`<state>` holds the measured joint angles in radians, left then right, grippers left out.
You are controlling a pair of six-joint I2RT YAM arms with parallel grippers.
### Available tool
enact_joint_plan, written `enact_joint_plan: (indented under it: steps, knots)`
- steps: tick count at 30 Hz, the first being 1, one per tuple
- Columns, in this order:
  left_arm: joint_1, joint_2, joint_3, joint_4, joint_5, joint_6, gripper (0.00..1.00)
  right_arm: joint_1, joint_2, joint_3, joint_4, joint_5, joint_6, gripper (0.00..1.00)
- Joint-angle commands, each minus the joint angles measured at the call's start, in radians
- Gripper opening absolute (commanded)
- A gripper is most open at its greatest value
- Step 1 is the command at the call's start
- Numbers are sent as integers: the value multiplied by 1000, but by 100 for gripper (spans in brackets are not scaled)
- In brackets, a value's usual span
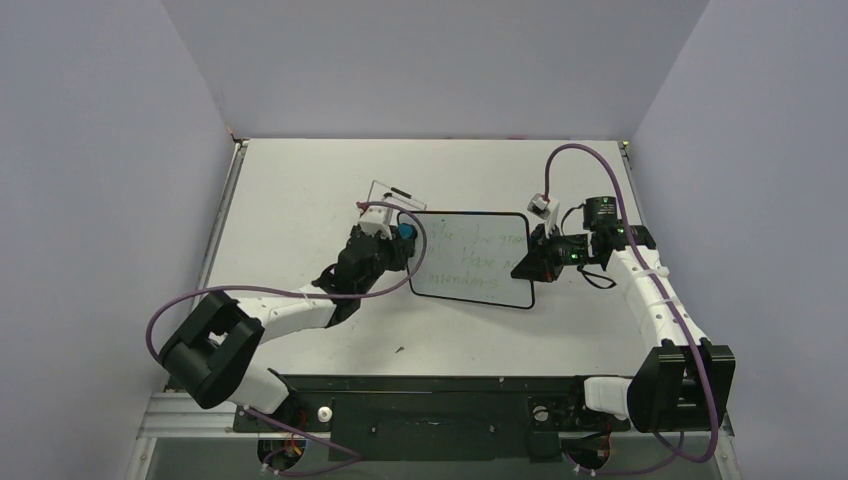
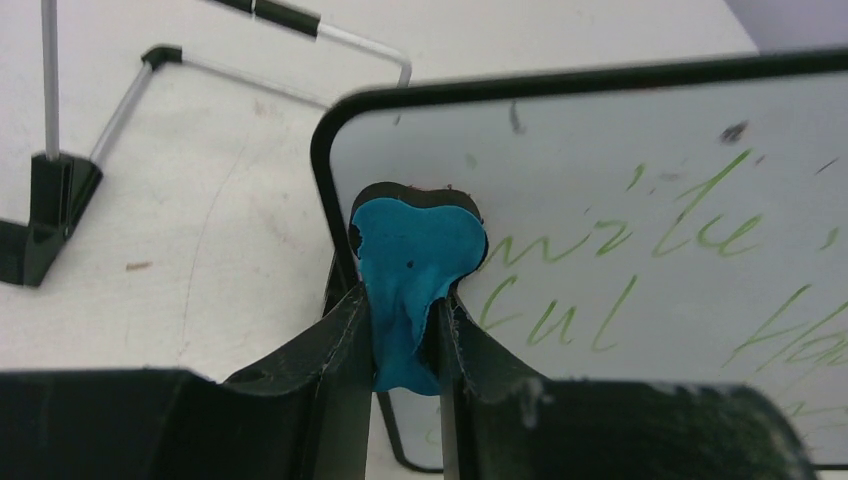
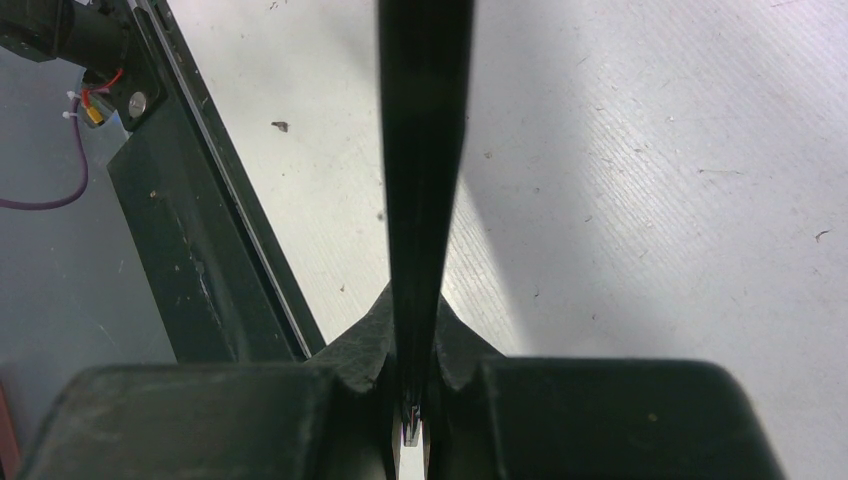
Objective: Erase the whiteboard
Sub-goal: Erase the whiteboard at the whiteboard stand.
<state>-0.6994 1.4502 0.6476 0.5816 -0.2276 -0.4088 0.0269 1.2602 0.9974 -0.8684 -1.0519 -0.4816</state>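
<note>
The whiteboard [image 1: 470, 258] is a small white board with a thin black frame and green handwriting on it. It is held off the table, and in the left wrist view [image 2: 640, 200] the writing is close. My right gripper [image 1: 530, 262] is shut on the board's right edge, which shows edge-on as a black strip [image 3: 424, 150] between its fingers. My left gripper [image 1: 400, 247] is shut on a small blue eraser [image 2: 415, 270], which presses on the board's upper left corner.
A thin silver wire stand [image 1: 392, 193] sits on the table just behind the board's left corner; it also shows in the left wrist view [image 2: 60, 190]. The black base rail [image 3: 190, 230] runs along the table's near edge.
</note>
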Motion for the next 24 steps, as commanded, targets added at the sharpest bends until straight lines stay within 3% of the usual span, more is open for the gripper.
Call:
enact_joint_plan:
  steps: [1, 16, 24]
  knots:
    - [1, -13, -73, 32, -8, -44, 0, 7, -5, -8, 16, 37, -49, 0]
    - [20, -23, 24, 33, 126, -25, 0, 6, -9, -11, 14, 31, -52, 0]
    - [22, -9, 140, -85, 15, -67, 0, 7, -9, -9, 14, 31, -52, 0]
